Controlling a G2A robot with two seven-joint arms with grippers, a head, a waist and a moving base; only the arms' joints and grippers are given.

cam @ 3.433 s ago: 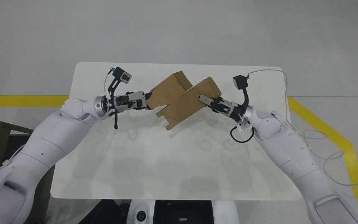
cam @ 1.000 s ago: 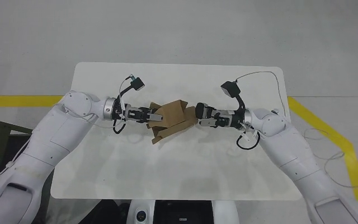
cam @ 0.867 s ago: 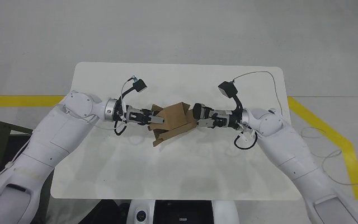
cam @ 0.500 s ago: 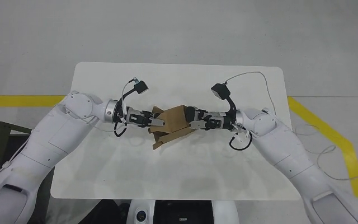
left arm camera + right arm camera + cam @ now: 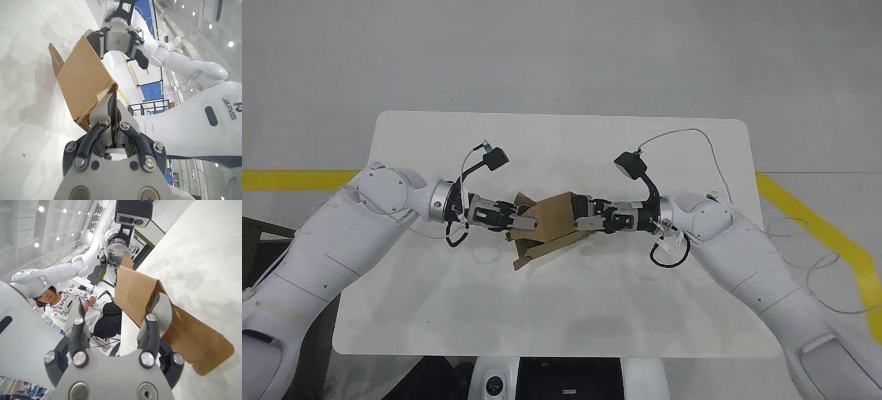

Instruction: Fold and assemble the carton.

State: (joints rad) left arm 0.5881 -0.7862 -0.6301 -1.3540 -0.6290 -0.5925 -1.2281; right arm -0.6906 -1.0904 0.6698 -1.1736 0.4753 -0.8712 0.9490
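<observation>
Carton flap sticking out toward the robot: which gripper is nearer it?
Left. The left gripper is shut on the carton edge by that flap; the open right gripper is at the carton's opposite end.

The carton (image 5: 550,222) hangs above the table (image 5: 542,320) between left jaws and right jaws.

Left arm (image 5: 392,195) — extended inward, elbow bent outward, wrist roughly level. Left gripper (image 5: 523,222): fingers pinched tight on a carton (image 5: 554,214) edge.
Right arm (image 5: 712,222) — mirrored, facing the left. Right gripper (image 5: 580,217): fingers spread wide, one pad (image 5: 94,40) touching the carton.
</observation>
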